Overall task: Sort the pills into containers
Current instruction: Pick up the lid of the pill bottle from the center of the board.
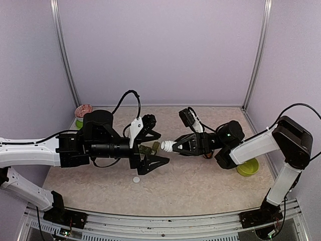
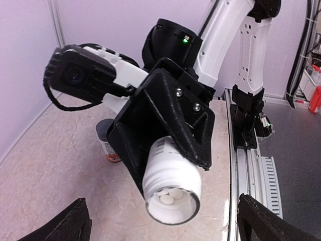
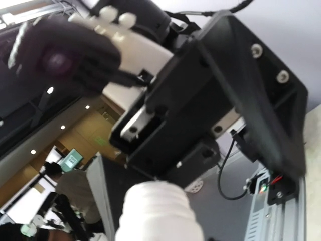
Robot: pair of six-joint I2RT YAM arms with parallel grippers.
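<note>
Right gripper [image 1: 176, 146] clamps an uncapped white pill bottle [image 2: 173, 193].
Left gripper [image 1: 153, 142] gapes wide; the bottle's mouth shows white pills [image 2: 169, 197] inside.

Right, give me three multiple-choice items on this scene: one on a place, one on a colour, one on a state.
1. Where is the lime-green bowl?
A) far right, beside the right arm
B) near left
C) between the grippers

2. What colour are the pills in the bottle?
A) red
B) white
C) blue

3. How is the bottle's mouth?
A) capped
B) taped over
C) open

Answers:
1 A, the top view shows it at the right edge, next to that arm.
2 B, pale tablets show inside the mouth in the left wrist view.
3 C, the right gripper holds it with no cap on.
</note>
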